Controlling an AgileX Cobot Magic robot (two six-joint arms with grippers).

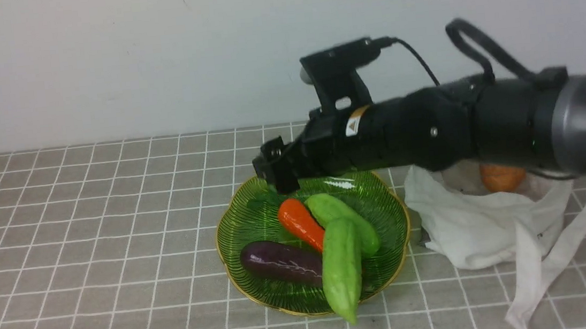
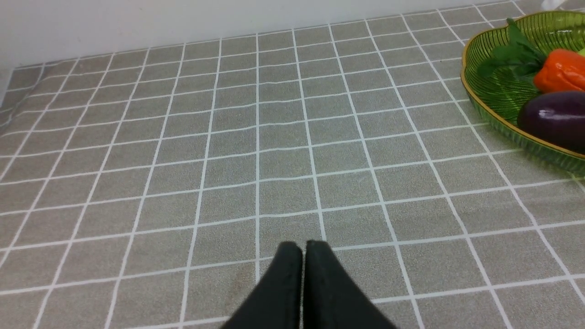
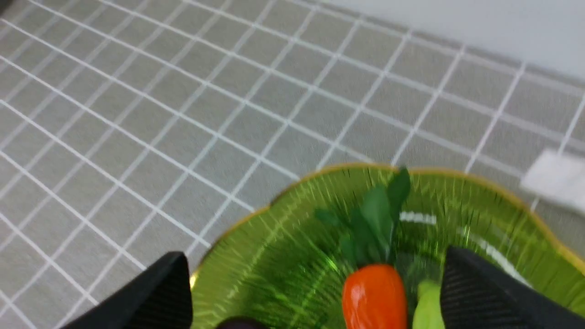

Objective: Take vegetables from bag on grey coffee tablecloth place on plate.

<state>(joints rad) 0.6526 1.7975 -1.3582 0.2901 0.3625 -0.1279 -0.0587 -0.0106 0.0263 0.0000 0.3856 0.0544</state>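
The green ribbed plate sits mid-table on the grey checked tablecloth. A pale green gourd lies in it with its tip over the near rim, beside a second green vegetable, an orange carrot and a purple eggplant. The white bag lies right of the plate, with the orange-brown potato showing in its mouth. My right gripper hovers over the plate's far edge, open and empty. My left gripper is shut and empty over bare cloth, left of the plate.
A white wall runs along the table's far edge. The bag's long strap trails toward the front right. My right arm spans above the bag and the plate's far side.
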